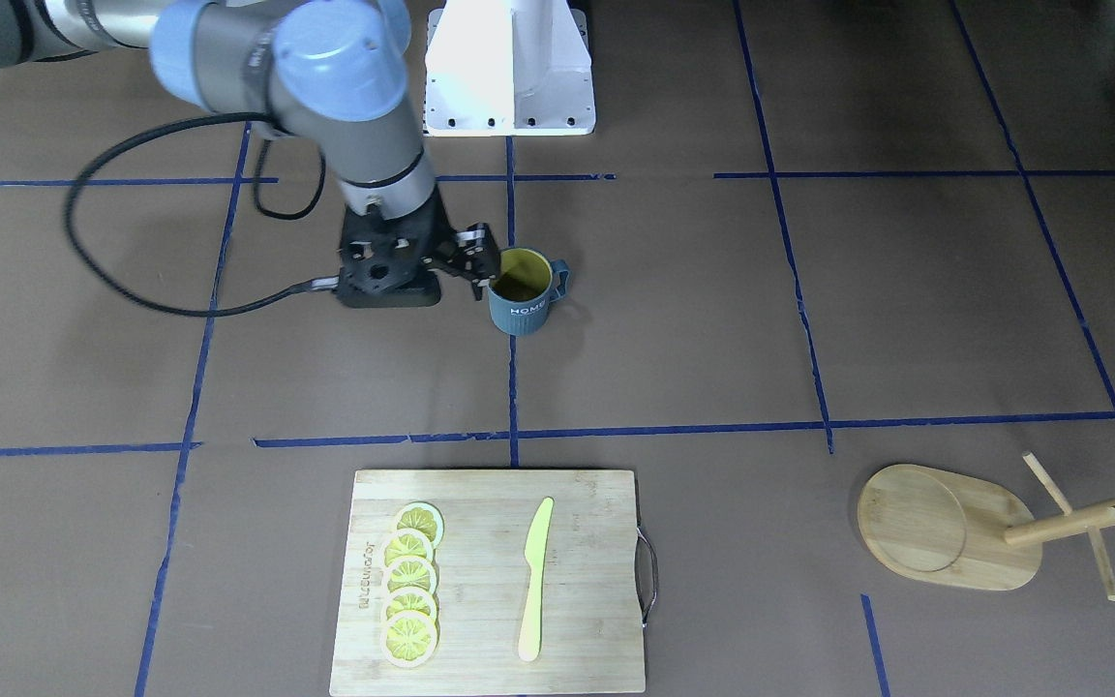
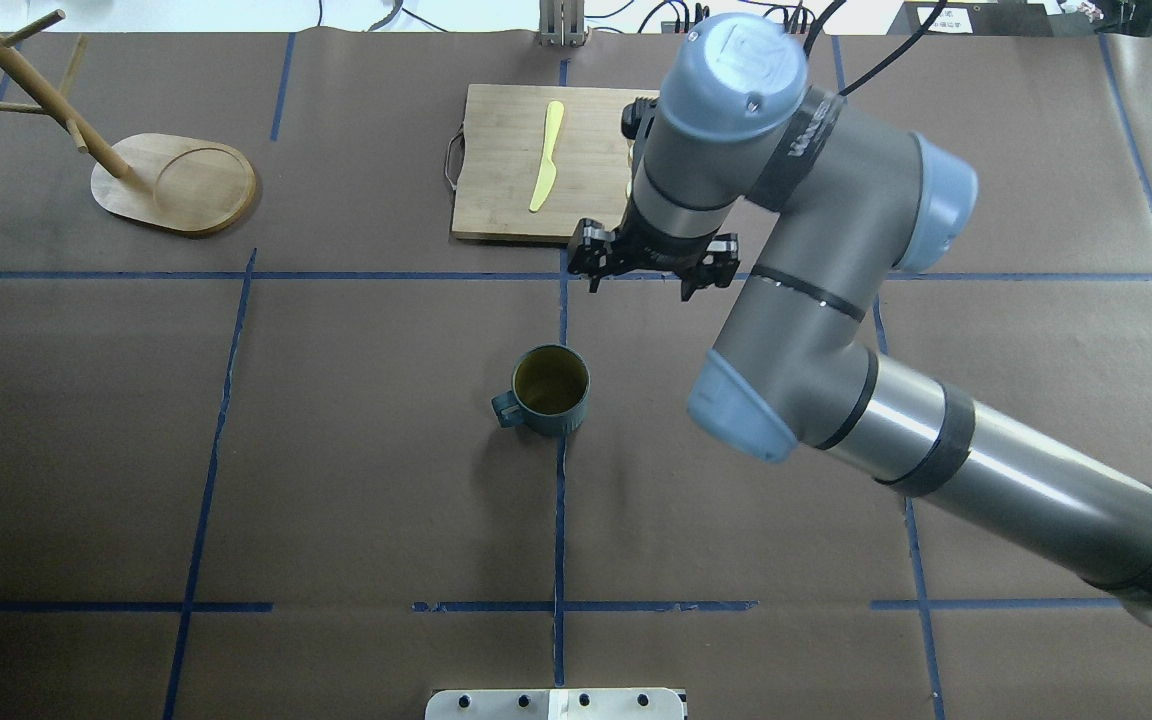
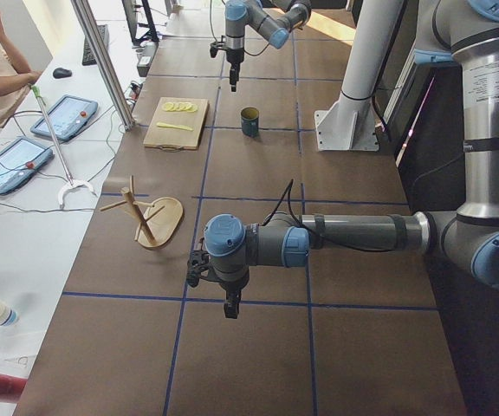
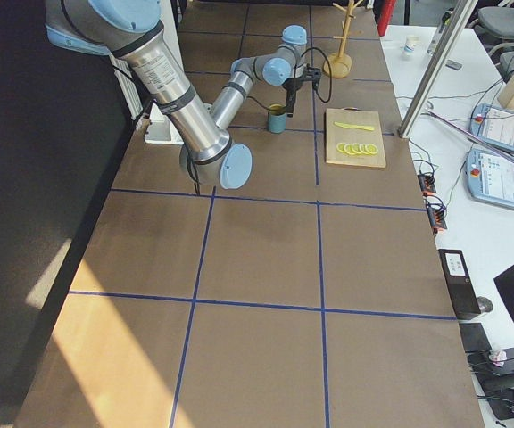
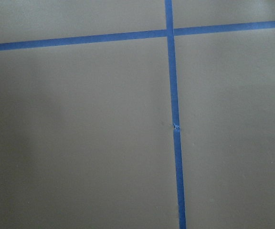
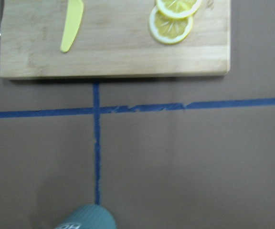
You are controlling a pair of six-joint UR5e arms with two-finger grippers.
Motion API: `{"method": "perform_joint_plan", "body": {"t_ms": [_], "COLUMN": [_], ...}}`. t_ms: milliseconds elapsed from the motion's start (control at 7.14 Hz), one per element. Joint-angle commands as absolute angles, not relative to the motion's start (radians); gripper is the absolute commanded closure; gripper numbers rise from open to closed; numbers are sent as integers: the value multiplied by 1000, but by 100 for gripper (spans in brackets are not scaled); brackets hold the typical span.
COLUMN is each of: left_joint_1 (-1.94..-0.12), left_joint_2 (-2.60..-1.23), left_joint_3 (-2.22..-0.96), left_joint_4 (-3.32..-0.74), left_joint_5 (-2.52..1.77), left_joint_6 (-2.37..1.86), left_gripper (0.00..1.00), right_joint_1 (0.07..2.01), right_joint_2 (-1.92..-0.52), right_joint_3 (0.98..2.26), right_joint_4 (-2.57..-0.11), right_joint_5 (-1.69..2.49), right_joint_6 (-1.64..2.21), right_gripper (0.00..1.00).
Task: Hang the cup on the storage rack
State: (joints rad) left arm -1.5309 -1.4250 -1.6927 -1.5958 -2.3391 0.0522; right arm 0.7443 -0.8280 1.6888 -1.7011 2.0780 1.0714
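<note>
The dark blue-grey cup with a yellow inside stands upright on the table, handle toward the robot's left; it also shows in the overhead view. My right gripper hangs pointing down above the table, well above the cup and off to the board side, and looks open and empty. Only the cup's edge shows in the right wrist view. The bamboo storage rack stands far off at the left. My left gripper hovers over bare table far from the cup; I cannot tell if it is open.
A bamboo cutting board with a yellow knife and lemon slices lies beyond the cup. Blue tape lines cross the brown table cover. The robot's white base stands behind the cup.
</note>
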Motion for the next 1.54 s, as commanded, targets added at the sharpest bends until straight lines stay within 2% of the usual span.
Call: {"method": "perform_joint_plan", "body": {"t_ms": [0,420,700,1260,1400], "left_joint_1": [-1531,-1529,-1528,-1506,-1491], "left_joint_2": [-1430,-1447,-1448,-1459,-1459], "left_joint_3": [-1695,-1690,-1672,-1680,-1678], "left_joint_4": [-1597,-1690,-1807,-1853,-1944], "left_joint_5": [-2338,-2342,-2338,-2356,-2417], "left_joint_6": [52,44,38,51,43], "left_gripper": [0,0,0,0,0], "right_joint_1": [985,1213,1339,1543,1548], "right_joint_2": [-963,-1255,-1452,-1728,-1785], "right_joint_3": [1692,1692,1713,1726,1735], "right_joint_4": [-1736,-1724,-1723,-1698,-1596], "right_joint_5": [2238,2282,2312,2298,2298], "right_joint_6": [697,118,-114,-181,-169], "right_gripper": [0,0,0,0,0]}}
